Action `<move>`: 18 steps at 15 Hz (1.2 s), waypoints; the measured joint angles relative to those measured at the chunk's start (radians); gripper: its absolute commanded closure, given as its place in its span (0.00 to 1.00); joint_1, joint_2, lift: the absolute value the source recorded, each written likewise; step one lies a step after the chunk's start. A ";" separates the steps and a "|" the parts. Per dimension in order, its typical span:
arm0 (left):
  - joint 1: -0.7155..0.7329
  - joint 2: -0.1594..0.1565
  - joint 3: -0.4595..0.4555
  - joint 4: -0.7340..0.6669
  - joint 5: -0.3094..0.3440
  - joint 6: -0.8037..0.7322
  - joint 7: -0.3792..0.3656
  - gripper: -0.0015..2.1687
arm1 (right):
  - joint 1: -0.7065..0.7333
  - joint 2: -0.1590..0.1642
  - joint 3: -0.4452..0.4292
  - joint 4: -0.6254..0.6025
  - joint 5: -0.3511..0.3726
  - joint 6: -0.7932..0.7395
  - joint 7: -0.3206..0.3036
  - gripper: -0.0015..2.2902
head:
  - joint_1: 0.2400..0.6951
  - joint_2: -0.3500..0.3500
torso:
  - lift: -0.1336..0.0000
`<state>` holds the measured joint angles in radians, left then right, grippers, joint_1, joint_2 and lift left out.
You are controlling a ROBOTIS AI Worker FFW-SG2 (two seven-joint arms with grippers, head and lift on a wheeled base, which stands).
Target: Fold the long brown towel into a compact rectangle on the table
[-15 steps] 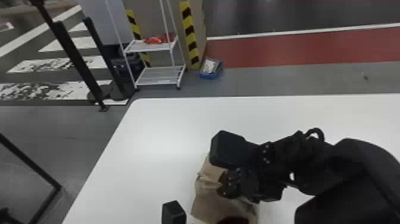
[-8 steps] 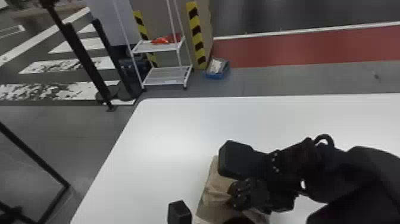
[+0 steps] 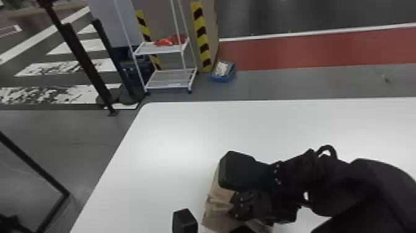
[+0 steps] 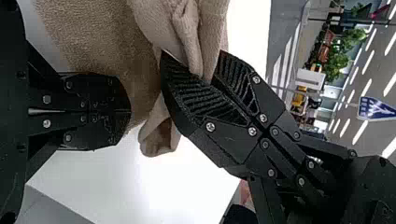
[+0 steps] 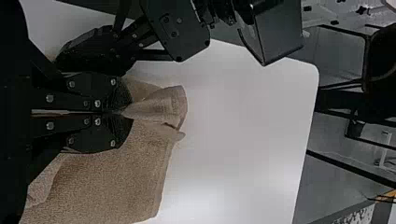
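Your work surface was the white worktop (image 3: 167, 136). On it you had the brown towel (image 3: 215, 213), inboard of the left edge and well apart from the far edge; it was rumpled, with no compact rectangle formed. Your right gripper (image 5: 123, 113) was clamped on a bunched fold of it. Your left gripper (image 4: 130, 112) was at the towel, fingers pressed together, with the towel's edge between them. The step in hand appeared to be shaping a fold.

Possible faults: if you pulled with the right gripper alone, the towel could have skewed, because the left gripper held its edge. If you advanced the left gripper without opening it, it could have pushed in a crease. Close spacing risked gripper contact. Releasing the bunched fold unsmoothed risked a lump beneath the next layer.
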<state>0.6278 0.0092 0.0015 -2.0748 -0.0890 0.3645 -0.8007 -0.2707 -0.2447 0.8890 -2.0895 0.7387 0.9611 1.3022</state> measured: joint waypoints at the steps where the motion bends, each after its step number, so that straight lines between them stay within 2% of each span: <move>1: 0.000 0.000 0.000 0.000 0.000 0.000 0.000 0.95 | 0.000 0.002 0.005 0.000 0.000 0.002 0.001 0.48 | 1.00 0.91 | 0.07; 2: 0.000 0.000 -0.001 -0.001 0.000 0.000 0.000 0.95 | 0.001 0.003 0.009 0.000 0.000 0.004 0.005 0.48 | 1.00 0.91 | 0.07; 3: 0.000 0.000 -0.001 -0.001 0.000 0.000 0.000 0.95 | 0.001 0.002 0.010 0.000 0.000 0.005 0.008 0.41 | 1.00 0.91 | 0.07; 5: 0.000 0.000 -0.001 -0.001 0.000 0.000 -0.002 0.95 | 0.002 -0.001 0.011 -0.001 0.001 0.011 0.008 0.08 | 1.00 0.91 | 0.07; 6: 0.000 0.000 -0.001 -0.001 0.000 0.000 -0.002 0.95 | 0.002 -0.002 0.011 -0.004 0.000 0.016 0.006 0.04 | 1.00 0.91 | 0.07; 10: -0.002 0.000 -0.001 -0.001 -0.004 0.000 -0.003 0.95 | 0.008 -0.001 -0.004 -0.023 -0.014 0.037 -0.001 0.04 | 1.00 0.91 | 0.07; 12: -0.002 0.000 -0.002 -0.001 -0.005 0.000 -0.004 0.95 | 0.012 0.003 -0.042 -0.038 -0.031 0.043 -0.012 0.04 | 1.00 0.89 | 0.07; 13: -0.002 0.000 -0.002 0.000 -0.006 0.000 -0.005 0.95 | 0.012 0.004 -0.058 -0.041 -0.035 0.044 -0.021 0.06 | 1.00 0.88 | 0.07; 15: -0.002 0.000 -0.002 0.002 -0.006 0.000 -0.005 0.95 | 0.009 0.006 -0.085 -0.033 -0.034 0.042 -0.044 0.18 | 1.00 0.86 | 0.07; 18: -0.002 0.000 -0.001 0.004 -0.003 -0.002 -0.006 0.95 | 0.011 0.024 -0.096 0.033 -0.010 0.026 -0.051 0.57 | 1.00 0.83 | 0.07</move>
<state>0.6259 0.0092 0.0005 -2.0705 -0.0918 0.3625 -0.8068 -0.2600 -0.2205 0.7927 -2.0566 0.7289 0.9866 1.2515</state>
